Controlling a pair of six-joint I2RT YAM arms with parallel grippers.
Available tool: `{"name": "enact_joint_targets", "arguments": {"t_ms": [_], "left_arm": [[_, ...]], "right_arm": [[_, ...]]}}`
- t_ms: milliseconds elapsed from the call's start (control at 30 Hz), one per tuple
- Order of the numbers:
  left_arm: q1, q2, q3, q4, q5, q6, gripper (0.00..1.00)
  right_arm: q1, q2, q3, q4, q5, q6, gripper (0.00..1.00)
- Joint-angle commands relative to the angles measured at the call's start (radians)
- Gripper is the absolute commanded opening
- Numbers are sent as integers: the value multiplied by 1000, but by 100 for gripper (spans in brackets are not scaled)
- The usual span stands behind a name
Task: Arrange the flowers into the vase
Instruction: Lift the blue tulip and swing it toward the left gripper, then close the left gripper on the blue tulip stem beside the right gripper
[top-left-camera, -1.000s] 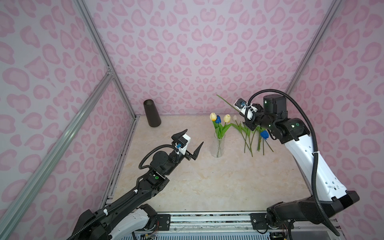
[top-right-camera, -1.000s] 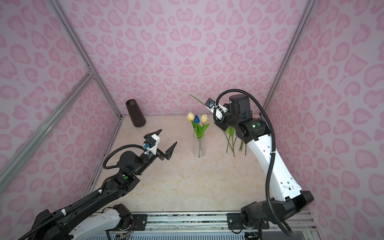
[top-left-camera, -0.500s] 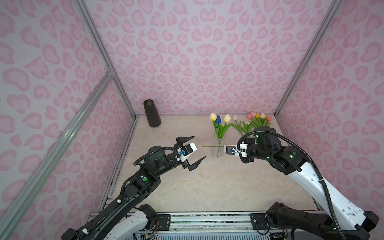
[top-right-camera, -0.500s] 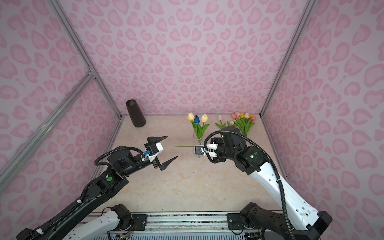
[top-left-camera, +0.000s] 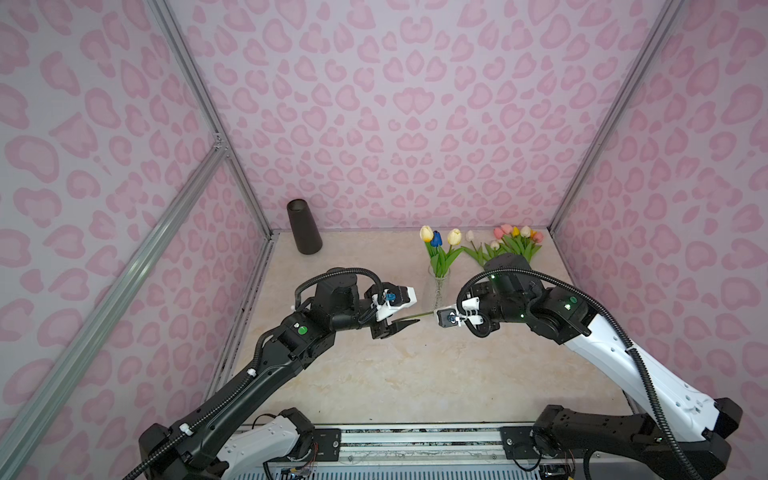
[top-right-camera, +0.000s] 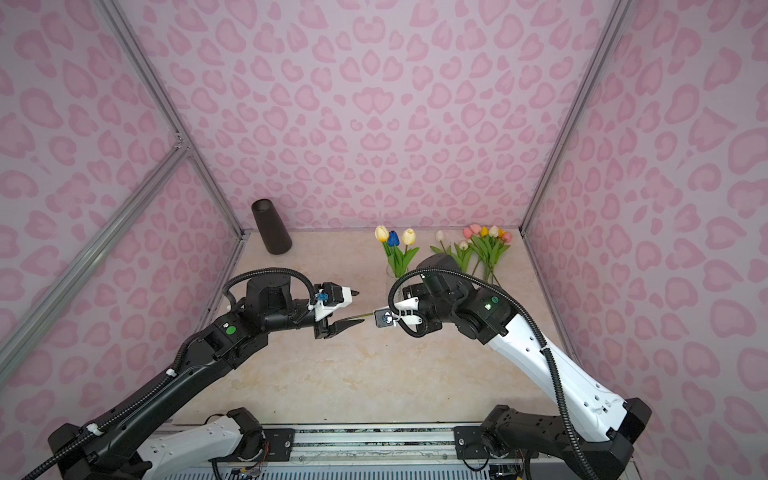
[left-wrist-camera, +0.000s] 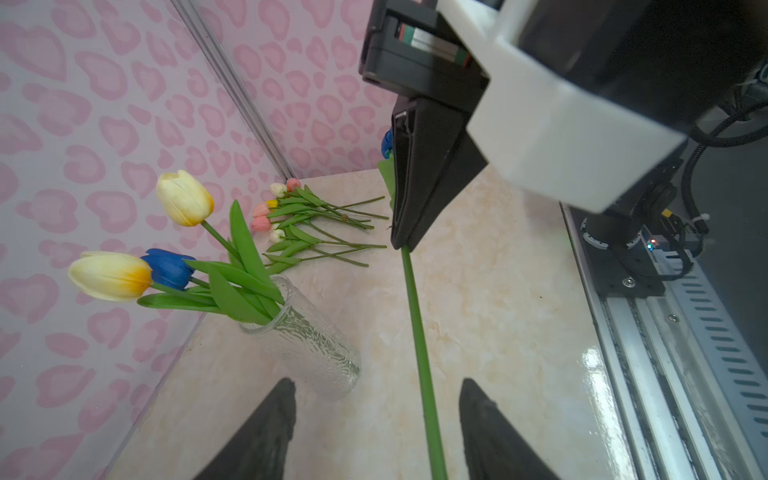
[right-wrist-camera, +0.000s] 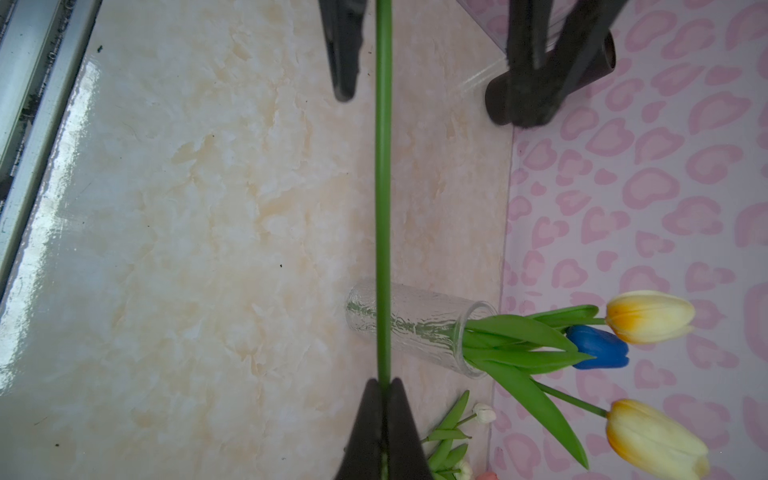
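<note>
My right gripper clamps a thin green tulip stem near the clear ribbed glass vase, my left gripper straddling it, jaws parted.

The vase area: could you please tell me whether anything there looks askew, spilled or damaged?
Nothing looks spilled or damaged. The glass vase stands upright holding three tulips. The only unusual sight is a tulip stem held sideways in the air: the right claw is shut on it, the left claw open around it.
</note>
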Motion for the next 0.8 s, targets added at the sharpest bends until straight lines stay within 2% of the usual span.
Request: {"name": "enact_joint_targets", "arguments": {"t_ms": [0,200,600,700,767], "left_arm": [[-2,20,22,-49,27,17,64],[-4,57,43,-64,28,26,52],[-13,75,49,-74,14,29,11],[-14,74,46,-68,7,26,4],[-14,76,47,-67,3,24,4]], "right_arm": [[2,3,7,5,3,-24,0],[2,-2,5,27,-7,-45,0],[-19,47,35,26,-35,-49,0],[-24,54,38,26,-36,-50,0],[-26,58,39,27,-38,-50,0]]}}
